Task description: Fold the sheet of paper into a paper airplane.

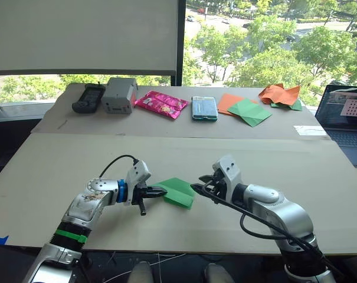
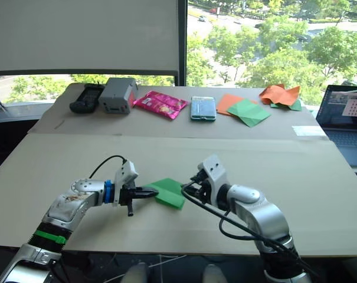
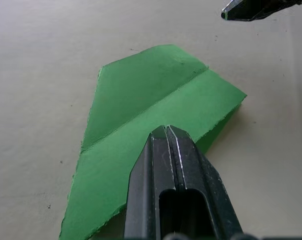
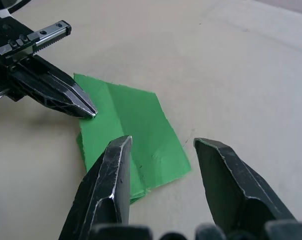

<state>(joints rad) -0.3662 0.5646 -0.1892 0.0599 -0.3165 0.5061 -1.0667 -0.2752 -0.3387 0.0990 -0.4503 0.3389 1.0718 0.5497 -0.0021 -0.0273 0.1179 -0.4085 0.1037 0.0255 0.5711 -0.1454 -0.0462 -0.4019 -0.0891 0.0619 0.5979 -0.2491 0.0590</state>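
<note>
Paper [image 1: 177, 192] lies folded on table [image 1: 60, 171] between the grippers, long axis roughly left-right, narrowing toward left gripper. Left gripper [image 1: 160, 191]: fingers pressed together, tips at the paper's left edge. Right gripper: fingers wide, holding nothing. Left wrist view shows the centre crease.

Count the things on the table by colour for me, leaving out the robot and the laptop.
Green: 3, the folded sheet of paper, a duller green square paper, a green scrap under the orange heap
Orange: 2, a flat paper, a crumpled heap
Pink: 1, packet
Grey or black: 2, box, handset
Teal: 1, phone
Total: 9
</note>
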